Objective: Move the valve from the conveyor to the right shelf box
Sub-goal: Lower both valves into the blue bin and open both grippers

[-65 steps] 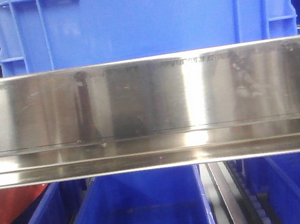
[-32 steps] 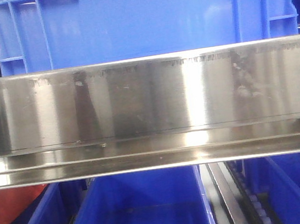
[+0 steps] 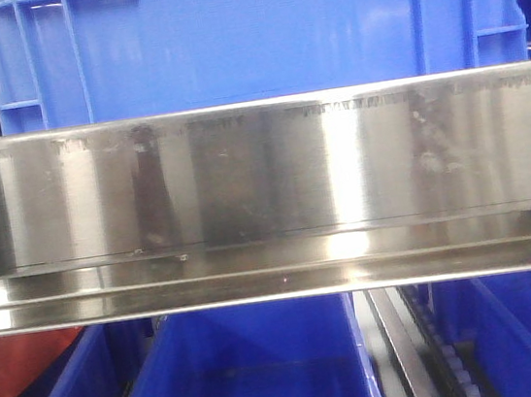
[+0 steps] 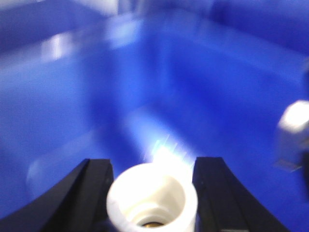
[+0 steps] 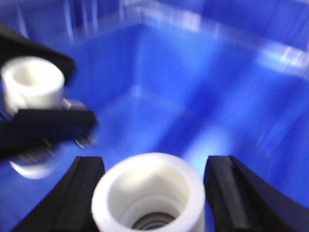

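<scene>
— What's moved?
— Only glints sliding along the rail point(image 3: 262, 170); nothing else.
— And the job?
— Left hand point(image 4: 152, 191) clamped on a valve point(image 4: 152, 200), right hand point(image 5: 153, 176) clamped on a second valve point(image 5: 147, 191), both inside the box point(image 4: 203, 72), its floor straight ahead of each. Letting go should do.

valves point(image 5: 148, 193): 2 | grippers point(image 5: 154, 166): 2 | blue boxes point(image 3: 254, 34): 4 | steel rail point(image 3: 262, 174): 1

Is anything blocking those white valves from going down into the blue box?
Nothing visible does. The left valve and the right valve each sit between their arm's jaws, already over the bare floor of the blue box. They are side by side and apart, so neither is under the other.
</scene>
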`<state>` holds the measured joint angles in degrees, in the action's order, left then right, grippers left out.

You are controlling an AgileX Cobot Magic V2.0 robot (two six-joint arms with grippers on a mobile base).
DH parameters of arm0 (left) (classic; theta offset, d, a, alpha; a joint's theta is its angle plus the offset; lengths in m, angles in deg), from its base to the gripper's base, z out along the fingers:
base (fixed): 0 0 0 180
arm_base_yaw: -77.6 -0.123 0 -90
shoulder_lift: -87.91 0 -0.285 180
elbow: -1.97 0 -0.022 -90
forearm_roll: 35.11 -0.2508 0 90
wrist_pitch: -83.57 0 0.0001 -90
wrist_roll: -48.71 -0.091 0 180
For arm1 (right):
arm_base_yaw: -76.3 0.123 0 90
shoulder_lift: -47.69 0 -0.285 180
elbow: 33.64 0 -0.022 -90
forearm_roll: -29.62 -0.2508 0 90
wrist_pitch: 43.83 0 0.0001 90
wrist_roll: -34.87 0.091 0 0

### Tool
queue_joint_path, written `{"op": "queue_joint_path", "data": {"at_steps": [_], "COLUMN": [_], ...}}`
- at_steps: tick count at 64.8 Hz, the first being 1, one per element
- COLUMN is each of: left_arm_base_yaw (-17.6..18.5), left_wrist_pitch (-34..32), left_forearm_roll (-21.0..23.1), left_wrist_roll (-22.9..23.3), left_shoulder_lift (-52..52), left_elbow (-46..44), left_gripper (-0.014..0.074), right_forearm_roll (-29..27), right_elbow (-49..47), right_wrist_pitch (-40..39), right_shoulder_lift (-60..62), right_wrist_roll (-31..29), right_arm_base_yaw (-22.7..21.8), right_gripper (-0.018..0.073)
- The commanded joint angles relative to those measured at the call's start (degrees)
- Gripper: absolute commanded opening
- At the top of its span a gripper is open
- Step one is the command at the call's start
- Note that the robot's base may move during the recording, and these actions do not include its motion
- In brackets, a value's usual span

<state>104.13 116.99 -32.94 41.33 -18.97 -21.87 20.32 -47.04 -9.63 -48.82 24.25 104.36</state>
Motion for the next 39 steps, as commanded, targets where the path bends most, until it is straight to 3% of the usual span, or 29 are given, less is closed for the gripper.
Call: {"op": "queue_joint_path", "data": {"at_steps": [1, 9, 16, 29, 39], "left_arm_base_yaw": [-1.28, -2.61, -2.63, -2.63, -2.63], "left_wrist_pitch": [-0.74, 1.72, 2.63, 3.81, 5.46], "left_forearm_roll": [0.10, 0.34, 0.34, 1.54, 2.39], "left_wrist_roll": [0.29, 0.29, 0.29, 0.29, 0.29], "left_shoulder_lift": [0.37, -0.24, -0.79, -1.13, -1.13], "left_elbow": [-1.17, -1.17, -1.17, -1.17, -1.62], "left_gripper": [-0.0111, -0.0088, 0.0034, 0.0395, 0.0519], "right_forearm_roll": [0.46, 0.46, 0.46, 0.46, 0.46], "right_elbow": [-1.09, -1.09, -1.09, -1.09, -1.29], "right_wrist_pitch": [-2.65, -1.24, -1.09, -0.61, 0.63], "right_shoulder_lift": [-0.79, -2.56, -3.11, -3.15, -3.15], "right_wrist_roll": [-0.33, -0.33, -0.33, -0.33, -0.33], "right_arm_base_yaw": [0.00, 0.00, -0.24, -0.48, -0.48], "right_gripper": [-0.0153, -0.0140, -0.0052, 0.0316, 0.0544]}}
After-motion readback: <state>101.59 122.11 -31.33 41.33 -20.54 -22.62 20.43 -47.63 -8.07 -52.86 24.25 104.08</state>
